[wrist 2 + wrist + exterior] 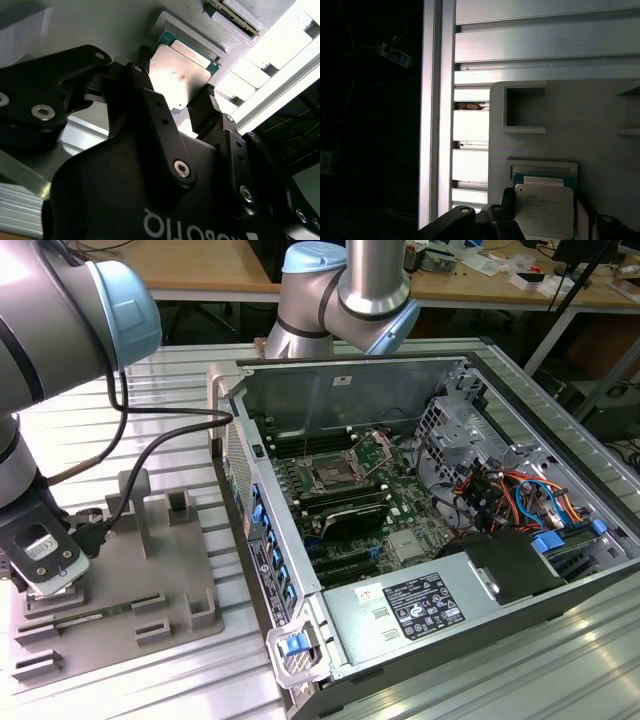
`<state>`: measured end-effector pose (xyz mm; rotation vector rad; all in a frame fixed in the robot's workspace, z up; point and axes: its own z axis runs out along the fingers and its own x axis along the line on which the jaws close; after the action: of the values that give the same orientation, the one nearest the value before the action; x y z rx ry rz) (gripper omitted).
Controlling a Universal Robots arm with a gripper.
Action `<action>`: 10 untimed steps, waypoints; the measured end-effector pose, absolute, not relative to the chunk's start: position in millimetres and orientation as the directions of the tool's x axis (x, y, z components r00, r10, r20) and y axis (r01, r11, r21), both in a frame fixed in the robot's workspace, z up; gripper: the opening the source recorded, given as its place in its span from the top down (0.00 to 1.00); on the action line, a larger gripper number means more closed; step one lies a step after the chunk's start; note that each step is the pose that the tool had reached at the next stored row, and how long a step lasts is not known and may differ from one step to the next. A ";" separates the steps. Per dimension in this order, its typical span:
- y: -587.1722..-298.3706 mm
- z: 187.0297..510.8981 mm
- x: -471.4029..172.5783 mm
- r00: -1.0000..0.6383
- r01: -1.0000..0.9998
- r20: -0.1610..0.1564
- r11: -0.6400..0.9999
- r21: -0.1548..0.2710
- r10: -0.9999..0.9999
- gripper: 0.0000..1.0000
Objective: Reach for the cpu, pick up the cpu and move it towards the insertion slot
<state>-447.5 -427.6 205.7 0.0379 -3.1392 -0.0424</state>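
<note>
A ribbed metal surface [180, 370] carries a grey tray [190, 580] and an open computer case [350, 390]. Over the tray, the pincer [177, 75] is clenched on the cpu [180, 70] by opposite edges, right at its tray recess. The reach looks done and the lift barely begun. The insertion slot [330, 477], inside the case, lies well apart with its dark centre showing.

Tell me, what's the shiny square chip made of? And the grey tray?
The cpu looks like silvery metal on top, since it glares in the light, with a thin green board at its edge. The tray looks like matt grey plastic, dull and even, though that's a guess.
</note>
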 end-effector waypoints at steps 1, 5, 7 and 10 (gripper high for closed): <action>-427.6 205.7 -447.5 -1.000 -0.024 0.001 0.999 0.027 -0.024 0.45; -427.6 209.3 -447.5 -1.000 -0.024 0.002 0.999 0.027 -0.024 0.45; -427.6 211.0 -447.5 -1.000 -0.024 0.001 0.999 0.027 -0.024 0.45; -427.6 212.7 -447.5 -1.000 -0.024 0.001 0.999 0.027 -0.024 0.45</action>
<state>-447.5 -427.6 212.7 0.0378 -3.1394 -0.0426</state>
